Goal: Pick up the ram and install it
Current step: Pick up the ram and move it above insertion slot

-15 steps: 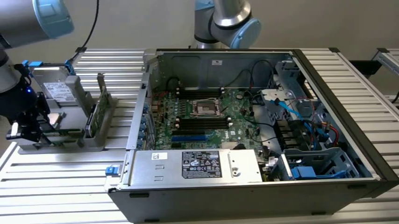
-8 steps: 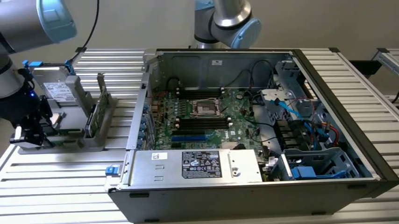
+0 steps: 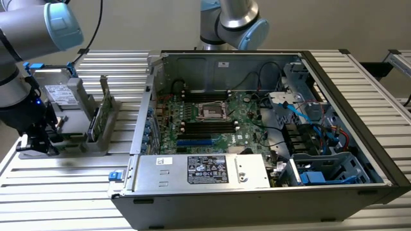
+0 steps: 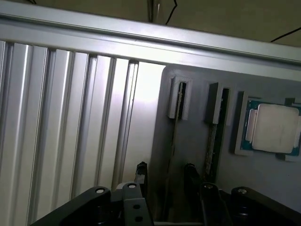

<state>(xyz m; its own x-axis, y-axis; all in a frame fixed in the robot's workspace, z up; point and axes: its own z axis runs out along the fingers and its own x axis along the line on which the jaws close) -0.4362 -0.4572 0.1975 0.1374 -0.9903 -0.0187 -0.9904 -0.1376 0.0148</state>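
**Holder** (image 3: pixel 70 147) (image 4: pixel 193 136): grey block with slots, on the ribbed aluminium table (image 3: pixel 64 192) (image 4: pixel 61 117), just beside the open computer case (image 3: pixel 257 207).

**Ram** (image 3: pixel 96 122) (image 4: pixel 212 141): parked in a holder slot, not in the motherboard (image 3: pixel 224 130). It stands on its long edge with its faces vertical, and a strip of green shows from where I stand. From the wrist camera it is seen edge-on. Its long axis runs along the slot from the notched end bracket back toward the gripper, roughly in line with the table ribs.

**Second thin stick** (image 4: pixel 173 141): in the neighbouring holder slot, lying parallel to the ram. It is too edge-on to tell its type.

**Processor chip** (image 4: pixel 275 128): square and silver, flat in a holder recess on the ram's far side from that stick.

**Gripper** (image 3: pixel 40 142) (image 4: pixel 164 172): at the holder's side away from the case. Its fingers (image 4: pixel 141 174) are spread and carry nothing. The second stick's line passes between the fingers, and I cannot tell whether they touch it. The ram lies just outside them.
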